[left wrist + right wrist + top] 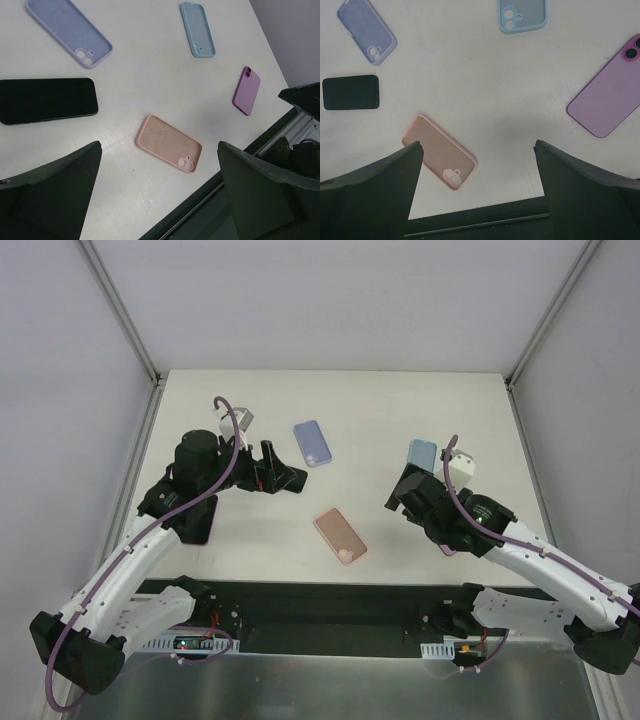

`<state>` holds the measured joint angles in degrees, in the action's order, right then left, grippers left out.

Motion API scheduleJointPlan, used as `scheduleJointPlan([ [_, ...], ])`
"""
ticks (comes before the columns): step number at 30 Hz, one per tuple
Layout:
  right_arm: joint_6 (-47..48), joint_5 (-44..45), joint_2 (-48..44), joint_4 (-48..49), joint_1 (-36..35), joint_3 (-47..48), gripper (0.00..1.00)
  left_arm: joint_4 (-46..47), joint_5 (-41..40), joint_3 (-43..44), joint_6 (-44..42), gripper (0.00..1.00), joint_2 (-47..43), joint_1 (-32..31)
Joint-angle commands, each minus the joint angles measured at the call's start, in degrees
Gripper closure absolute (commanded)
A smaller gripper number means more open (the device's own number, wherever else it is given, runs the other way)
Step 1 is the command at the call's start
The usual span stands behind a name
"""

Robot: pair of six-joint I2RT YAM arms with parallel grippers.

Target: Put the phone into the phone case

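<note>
Bench (400,400): white. 3 cases and 3 phones were laid flat on it, none touching another. The pink case (340,535) was taken as the reference. It was found near the front edge of the bench, hollow side up, set at a slant, with its camera cut-out at the near end.

Lavender case (312,443): noted beyond the pink case and a little to its left, hollow side up.

Light blue case (422,454): noted beyond the pink case and to its right, its near end covered by the right arm (530,560) in the top view.

Black phone (47,100): seen left of the pink case, dark glass up. It was partly hidden under the left arm (130,560) in the top view.

Purple phone (607,97): seen right of the pink case and well apart from it, back up, 2 lenses shown.

No phone was seated in any case.

Left end effector (157,150): held above the bench, beyond and left of the pink case. Its jaws were spread wide apart and nothing was gripped. In its wrist view the pink case was framed between them.

Right end effector (479,145): held above the bench, beyond and right of the pink case, close to the light blue case. Its jaws were likewise spread wide, with nothing gripped.
</note>
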<state>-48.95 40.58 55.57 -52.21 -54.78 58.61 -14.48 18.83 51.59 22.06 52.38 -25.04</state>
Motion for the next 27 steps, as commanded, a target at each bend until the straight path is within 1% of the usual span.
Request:
scheduleJointPlan([
  [1,-1.4,1.3,-0.2,-1.5,-0.2,2.3,0.04,0.1,-0.9,0.1,-0.2,0.01,-0.8,0.3],
  [9,-1.0,1.0,-0.6,-1.5,-0.1,2.3,0.04,0.1,-4.3,-0.8,0.3,0.01,-0.5,0.3],
  [11,0.0,0.7,-0.7,-0.7,-0.2,2.6,0.04,-1.2,-8.3,-1.0,0.7,0.01,0.1,0.3],
  [12,0.3,0.5,-0.6,-0.6,-0.2,2.7,0.04,-1.9,-12.9,-0.8,0.8,0.01,0.5,0.3],
  [14,1.0,0.0,-0.7,-0.6,-0.2,2.8,0.04,-3.8,-18.5,-0.4,1.7,0.01,1.1,0.3],
  [15,1.2,-0.4,-0.9,-0.6,-0.2,2.7,0.04,-6.2,-22.2,-0.3,2.1,0.01,2.0,0.3],
  [16,1.5,-0.7,-1.0,-0.5,-0.2,2.3,0.04,-7.9,-28.8,0.7,3.4,0.01,2.7,0.6],
  [17,2.7,-0.8,-1.4,0.0,-0.2,2.0,0.04,-9.6,-31.2,1.5,4.2,0.01,3.7,1.0],
  [18,3.6,-1.0,-2.0,0.5,-0.2,1.0,0.04,-13.7,-33.0,2.5,5.5,0.01,5.9,2.0],
  [19,4.6,-1.1,-2.4,1.0,-0.2,0.6,0.04,-15.4,-33.5,4.4,8.7,0.01,7.0,3.2],
  [20,6.5,-1.1,-2.7,1.5,-0.2,0.2,0.04,-16.6,-32.3,5.1,10.4,0.01,8.2,6.8],
  [21,7.2,-0.6,-3.4,1.5,-0.2,-0.3,0.04,-18.0,-29.7,5.4,12.0,0.01,10.3,9.0],
  [22,7.9,-0.2,-3.8,1.3,-0.2,-0.5,0.04,-18.2,-24.9,5.7,15.5,0.01,11.2,11.0],
  [23,8.9,0.3,-4.2,1.0,-0.2,-0.5,0.04,-18.5,-23.2,5.6,17.6,0.01,12.3,14.4],
  [25,9.9,1.4,-5.5,0.7,-0.1,-0.9,0.04,-18.7,-22.8,6.1,23.3,0.01,15.8,15.6],
  [27,11.3,2.0,-6.4,0.8,-0.2,-0.9,0.04,-18.9,-25.6,6.9,27.2,0.01,19.8,15.7],
])
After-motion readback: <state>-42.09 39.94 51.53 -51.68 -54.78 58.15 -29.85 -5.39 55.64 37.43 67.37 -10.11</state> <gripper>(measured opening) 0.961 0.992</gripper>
